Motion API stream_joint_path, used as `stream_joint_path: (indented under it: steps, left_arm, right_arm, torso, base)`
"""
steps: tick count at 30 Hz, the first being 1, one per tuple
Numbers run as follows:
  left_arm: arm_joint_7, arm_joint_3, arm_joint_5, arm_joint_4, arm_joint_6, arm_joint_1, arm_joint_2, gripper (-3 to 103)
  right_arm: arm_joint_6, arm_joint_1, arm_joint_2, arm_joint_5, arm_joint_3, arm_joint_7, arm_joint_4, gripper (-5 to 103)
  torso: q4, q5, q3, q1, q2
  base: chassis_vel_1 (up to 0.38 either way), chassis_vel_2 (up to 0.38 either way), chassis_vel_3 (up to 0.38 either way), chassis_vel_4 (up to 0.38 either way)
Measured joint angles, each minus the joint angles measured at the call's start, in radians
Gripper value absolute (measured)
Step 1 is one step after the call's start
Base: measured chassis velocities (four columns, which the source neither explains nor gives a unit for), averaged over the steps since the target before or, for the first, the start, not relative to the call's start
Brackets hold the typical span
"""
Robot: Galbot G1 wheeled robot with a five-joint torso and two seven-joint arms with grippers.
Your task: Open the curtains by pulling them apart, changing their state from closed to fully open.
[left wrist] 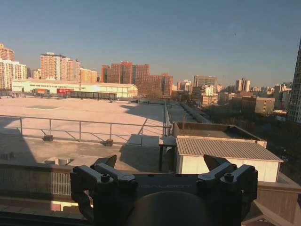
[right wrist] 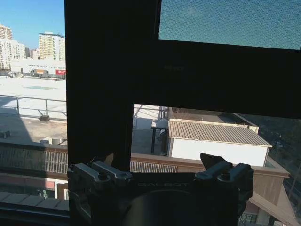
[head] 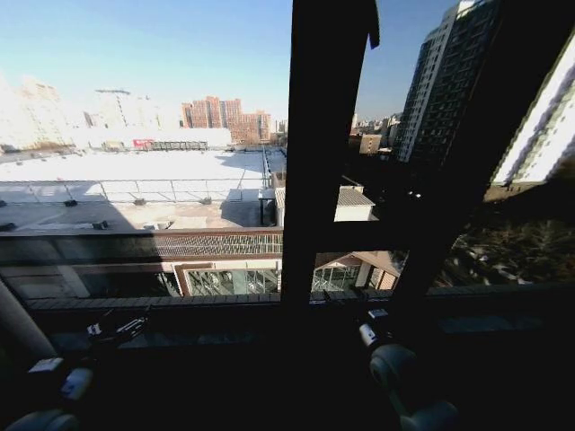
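The curtains are out of view; bare glass and the city outside lie ahead. My left gripper (left wrist: 162, 162) is open, nothing between its fingers, facing the pane over a flat rooftop; in the head view it sits low on the left (head: 117, 328) near the sill. My right gripper (right wrist: 160, 160) is open too and holds nothing, facing the dark vertical frame bar (right wrist: 110, 84); the head view has it low, right of centre (head: 368, 330).
A thick dark window mullion (head: 323, 153) runs down the middle, with a slanted dark bar (head: 467, 153) to its right. The dark sill (head: 269, 310) crosses just beyond both grippers. A mesh-textured upper pane (right wrist: 225, 19) sits above the crossbar.
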Motion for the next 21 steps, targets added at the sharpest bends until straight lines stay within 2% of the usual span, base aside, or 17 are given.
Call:
stream_joint_path:
  steps: [21]
  left_arm:
    - [0.005, -0.020, 0.003, -0.004, -0.032, 0.014, -0.016, 100]
  right_arm:
    - [-0.007, -0.021, -0.020, 0.001, 0.007, 0.003, 0.031, 100]
  torso:
    - [0.0000, 0.0000, 0.000, 0.000, 0.000]
  base:
    - [-0.292, -0.294, 0.295, 0.297]
